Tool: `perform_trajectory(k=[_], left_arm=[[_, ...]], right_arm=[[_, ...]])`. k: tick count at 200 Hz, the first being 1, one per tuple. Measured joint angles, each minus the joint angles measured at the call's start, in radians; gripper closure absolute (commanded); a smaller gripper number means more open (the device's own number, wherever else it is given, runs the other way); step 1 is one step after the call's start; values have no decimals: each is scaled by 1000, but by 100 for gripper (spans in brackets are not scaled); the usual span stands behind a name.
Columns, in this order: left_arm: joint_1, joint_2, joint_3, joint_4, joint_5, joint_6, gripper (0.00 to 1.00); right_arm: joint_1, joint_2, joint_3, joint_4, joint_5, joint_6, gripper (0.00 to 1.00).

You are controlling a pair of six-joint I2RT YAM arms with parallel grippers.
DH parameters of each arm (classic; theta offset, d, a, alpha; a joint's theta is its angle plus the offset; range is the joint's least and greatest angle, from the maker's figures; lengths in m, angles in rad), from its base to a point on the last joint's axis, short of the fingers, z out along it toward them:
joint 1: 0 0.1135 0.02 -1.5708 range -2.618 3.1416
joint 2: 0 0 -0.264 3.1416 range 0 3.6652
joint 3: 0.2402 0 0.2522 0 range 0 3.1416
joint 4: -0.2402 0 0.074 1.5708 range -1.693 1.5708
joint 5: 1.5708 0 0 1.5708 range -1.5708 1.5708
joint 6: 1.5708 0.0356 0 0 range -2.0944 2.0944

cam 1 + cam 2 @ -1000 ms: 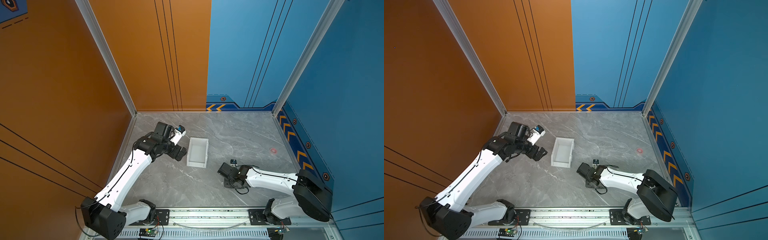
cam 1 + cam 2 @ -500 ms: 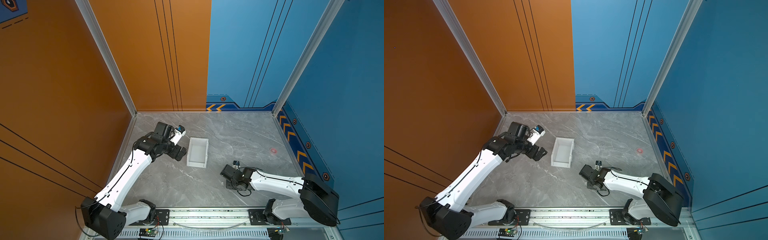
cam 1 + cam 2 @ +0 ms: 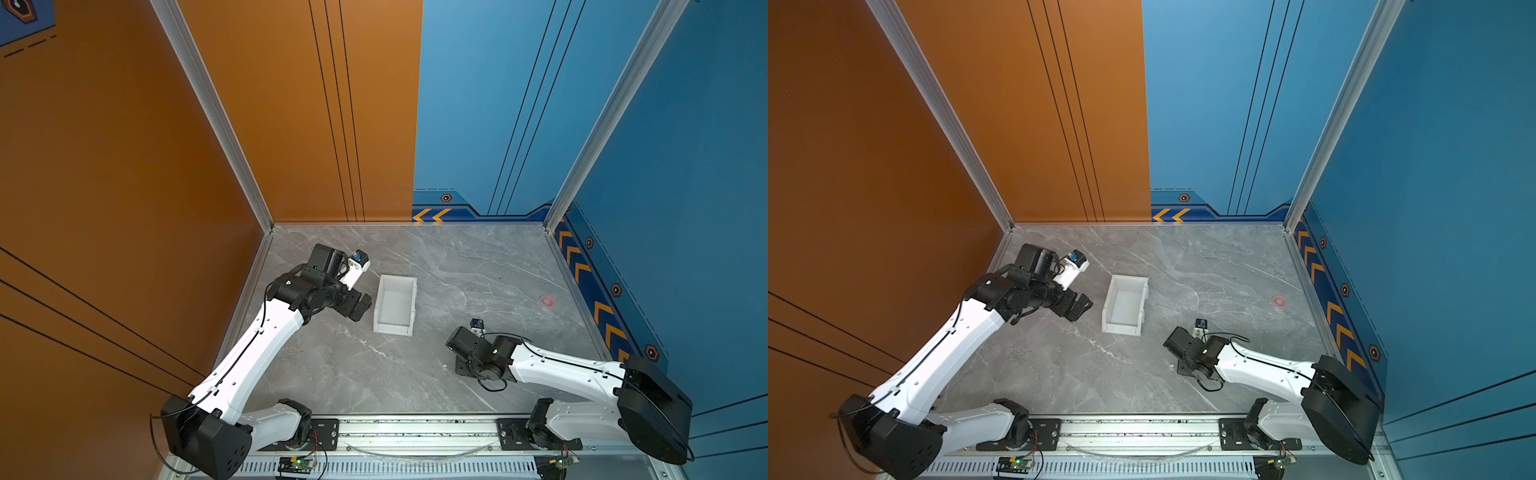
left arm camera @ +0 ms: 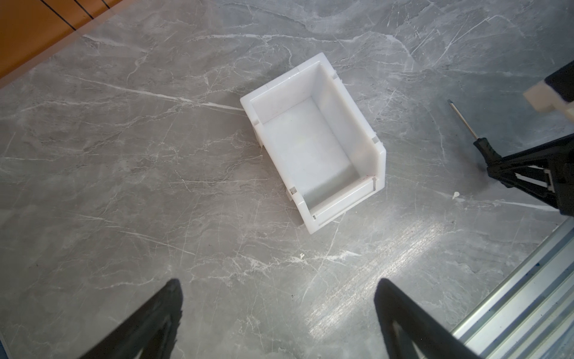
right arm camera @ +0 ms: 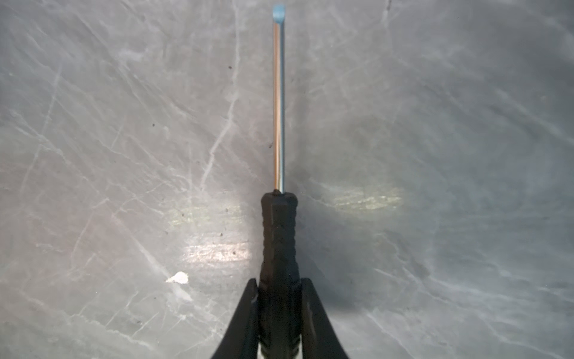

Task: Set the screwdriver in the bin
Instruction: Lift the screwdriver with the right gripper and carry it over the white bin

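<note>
Right pincer (image 5: 278, 298) hides the screwdriver's (image 5: 278, 230) handle end.

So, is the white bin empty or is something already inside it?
Empty. The left wrist view looks straight into the bin and shows only its bare white floor. The screwdriver lies outside it, in the right gripper.

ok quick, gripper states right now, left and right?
Left gripper: open, empty, near the bin.
Right gripper: shut on the screwdriver handle, low over the table.
</note>
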Motion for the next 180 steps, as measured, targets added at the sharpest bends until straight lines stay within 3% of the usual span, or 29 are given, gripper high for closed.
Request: perform_trajectory(k=[103,180], left_arm=[[97,-2,0,0,-22,0,2],[126,-44,-27,0,-11,2,2]], right_arm=[[-109,-76,163,-66,-8,-142,84],[-110,104,423,-95,-33,-254,84]])
